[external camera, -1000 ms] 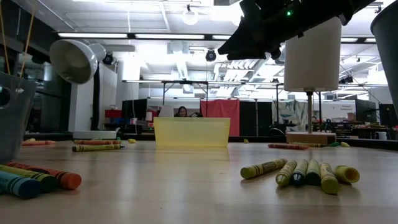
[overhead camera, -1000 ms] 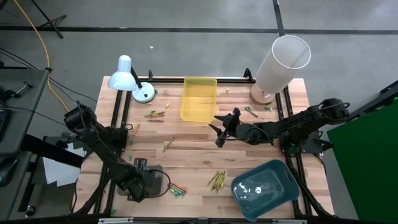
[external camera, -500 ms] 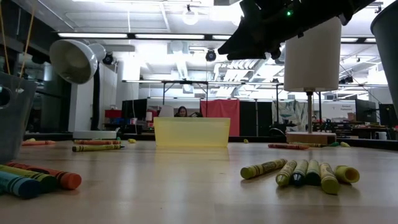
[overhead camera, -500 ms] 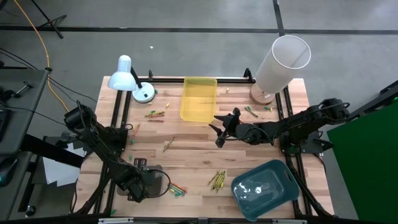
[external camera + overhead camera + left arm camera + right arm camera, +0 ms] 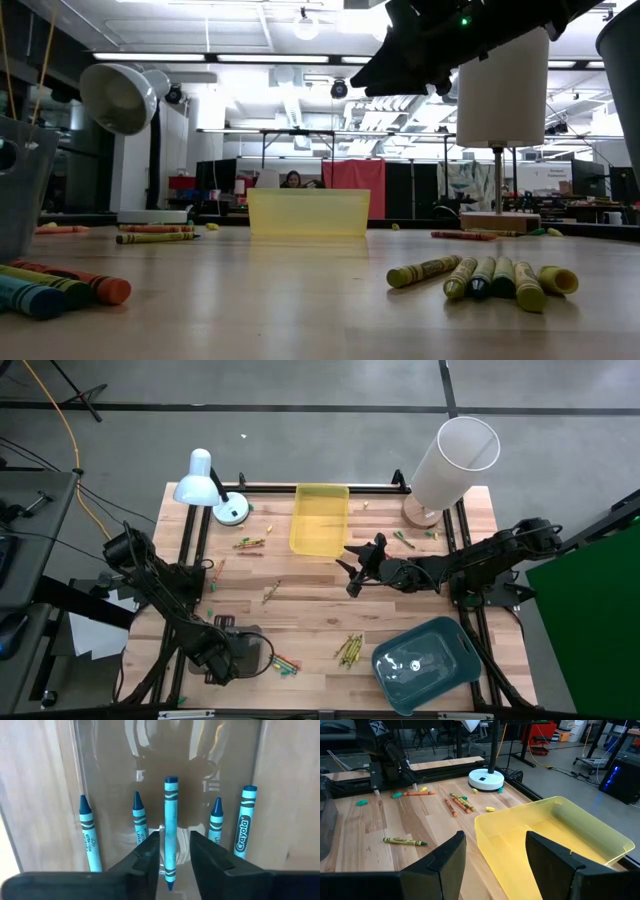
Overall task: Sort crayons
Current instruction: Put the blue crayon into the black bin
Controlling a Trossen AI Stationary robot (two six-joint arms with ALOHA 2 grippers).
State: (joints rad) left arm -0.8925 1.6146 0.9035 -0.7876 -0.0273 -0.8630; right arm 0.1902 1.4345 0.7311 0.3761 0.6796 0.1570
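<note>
Here, your left gripper (image 5: 170, 857) sits low at the near left corner of the table (image 5: 310, 615), over a clear tray (image 5: 200, 765). Its fingers (image 5: 147, 855) are opening around a blue crayon (image 5: 170, 827) that stands between them. Four more blue crayons (image 5: 87, 832) lie side by side in that tray, two on each side of the middle one. Your right gripper (image 5: 352, 567) hangs above the middle of the table, just beside the yellow tray (image 5: 320, 518), and its fingers (image 5: 447, 855) are spread wide with nothing between them. A bunch of yellow-green crayons (image 5: 349, 649) lies near the teal tray (image 5: 425, 663). A few more crayons (image 5: 283, 663) lie just beside the left gripper. Others (image 5: 249, 543) lie close to the white lamp (image 5: 208, 486), and one (image 5: 271, 592) lies alone near the middle.
</note>
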